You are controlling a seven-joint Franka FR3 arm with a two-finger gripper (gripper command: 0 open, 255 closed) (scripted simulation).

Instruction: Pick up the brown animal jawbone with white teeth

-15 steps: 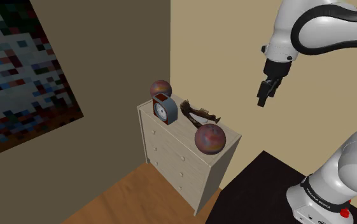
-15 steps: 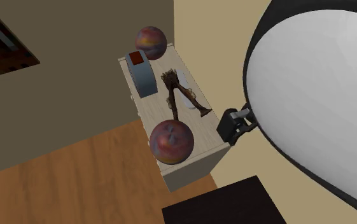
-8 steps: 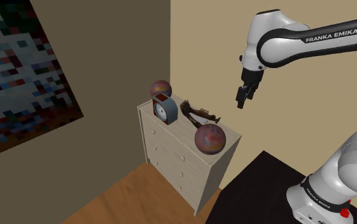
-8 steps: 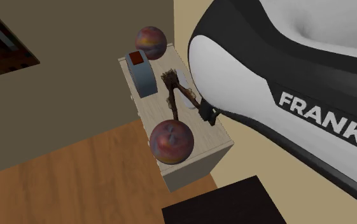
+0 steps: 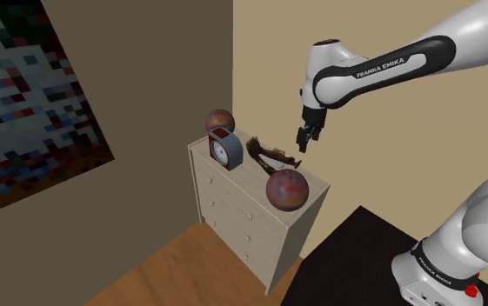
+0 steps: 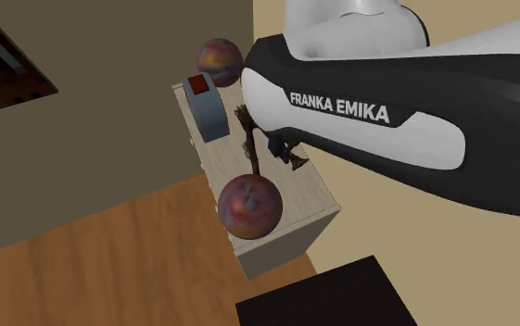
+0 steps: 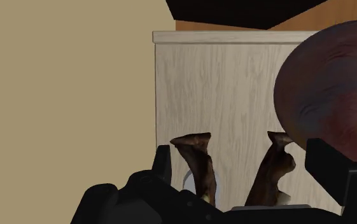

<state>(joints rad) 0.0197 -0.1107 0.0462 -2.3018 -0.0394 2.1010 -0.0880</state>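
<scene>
While you watch from the shoulder view, the black gripper [image 5: 304, 144] hangs in the air over the back of the pale dresser [image 5: 233, 213]. It is close to the tan wall [image 5: 381, 156]. The brown jawbone [image 5: 272, 156] lies flat on the dresser top, just below the fingertips and mostly toward this view's left, and nothing touches it. It rests between a small clock [image 5: 223, 148] and a mottled reddish ball [image 5: 286, 189]. A second ball [image 5: 219, 121] stands behind the clock.

In the second exterior view, the white and black arm [image 6: 369, 102] crosses above the dresser and covers one branch of the jawbone [image 6: 252, 148]. You can see the other branch running from near the clock toward the nearer ball.

In the wrist view, the gripper [image 7: 240, 153] is spread wide and grips nothing. Its two fingers [image 7: 163, 164] stand well apart. Both dark brown ends of the jawbone [image 7: 196, 156] show between them against the wood-grain top, and neither finger touches the bone. The nearer ball bulges beside the other finger.
</scene>
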